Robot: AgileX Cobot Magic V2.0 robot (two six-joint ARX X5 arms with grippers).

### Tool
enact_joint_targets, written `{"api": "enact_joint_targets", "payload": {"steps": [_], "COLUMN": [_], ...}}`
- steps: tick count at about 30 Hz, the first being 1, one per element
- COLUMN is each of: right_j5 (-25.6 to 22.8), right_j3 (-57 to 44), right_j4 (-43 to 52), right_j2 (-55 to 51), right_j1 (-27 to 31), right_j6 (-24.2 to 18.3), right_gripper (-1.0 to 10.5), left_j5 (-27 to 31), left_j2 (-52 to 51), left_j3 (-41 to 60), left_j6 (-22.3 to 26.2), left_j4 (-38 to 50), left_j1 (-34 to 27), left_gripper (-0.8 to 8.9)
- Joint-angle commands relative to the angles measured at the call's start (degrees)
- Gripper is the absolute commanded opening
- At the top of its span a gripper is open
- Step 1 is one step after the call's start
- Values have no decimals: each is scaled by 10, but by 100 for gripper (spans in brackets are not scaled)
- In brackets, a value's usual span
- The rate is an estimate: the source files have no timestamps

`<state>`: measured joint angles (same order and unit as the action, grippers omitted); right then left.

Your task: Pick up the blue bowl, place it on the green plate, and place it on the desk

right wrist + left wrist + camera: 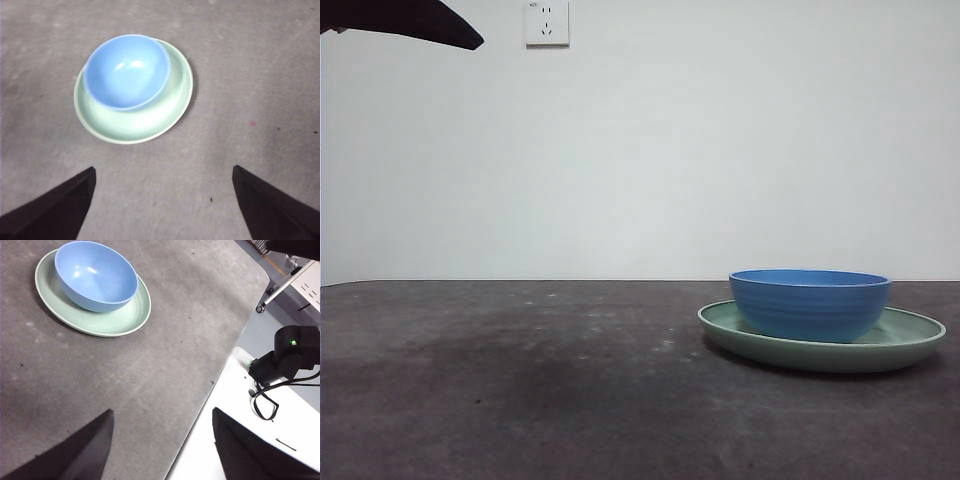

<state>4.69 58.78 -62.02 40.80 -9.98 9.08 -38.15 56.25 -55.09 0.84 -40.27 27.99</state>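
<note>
The blue bowl [810, 303] sits upright inside the green plate [916, 338], and the plate lies flat on the worktop [520, 380], toward the right side of the front view. The bowl is empty, and it rests off-centre on the plate, close to 1 side of the rim, so a wider crescent of green shows on the opposite side, as the right wrist view makes plain.

The right tool [164, 202] hangs above the worktop with its 2 jaws spread wide apart, holding nothing, the bowl and plate lying ahead of it and clear of both jaws. The left tool [162, 445] is also parted and empty, well apart from the plate, above the edge of the worktop where the dark surface meets a white surface carrying a black device [287, 357] with a small green light.

In the front view only 1 black tip [415, 22] shows at the top left corner. A white wall outlet [547, 22] sits high on the wall behind.
</note>
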Motion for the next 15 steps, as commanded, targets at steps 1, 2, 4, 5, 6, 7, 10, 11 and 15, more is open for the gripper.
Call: {"api": "enact_joint_targets", "payload": {"steps": [1,2,4,5,6,7,10,11,15], "right_j5": [1,7,32,51,70,92,149,163,181], "right_j3": [10,10,10,10,10,10,10,10,10], "right_j4": [36,52,83,99,109,119,144,153,181], "right_j2": [45,62,96,117,134,156,219,242,316], "right_j1": [17,26,47,62,76,95,141,154,180], "right_j6": [3,0,-2,-7,-10,-16,-28,-32,-41], "right_gripper": [427,427,427,426,425,425,419,410,358], "left_j5": [-5,-5,-5,-5,-5,-5,-5,-5,-5], "left_j2": [5,5,5,5,5,5,5,5,5], "left_j3": [-5,-5,-5,-5,-5,-5,-5,-5,-5], "left_j6": [11,11,11,12,14,16,17,17,18], "left_j4": [4,3,2,1,-1,-4,-7,-7,-6], "left_j1": [2,2,2,2,2,2,2,2,2], "left_gripper": [316,316,316,316,316,316,316,316,316]}}
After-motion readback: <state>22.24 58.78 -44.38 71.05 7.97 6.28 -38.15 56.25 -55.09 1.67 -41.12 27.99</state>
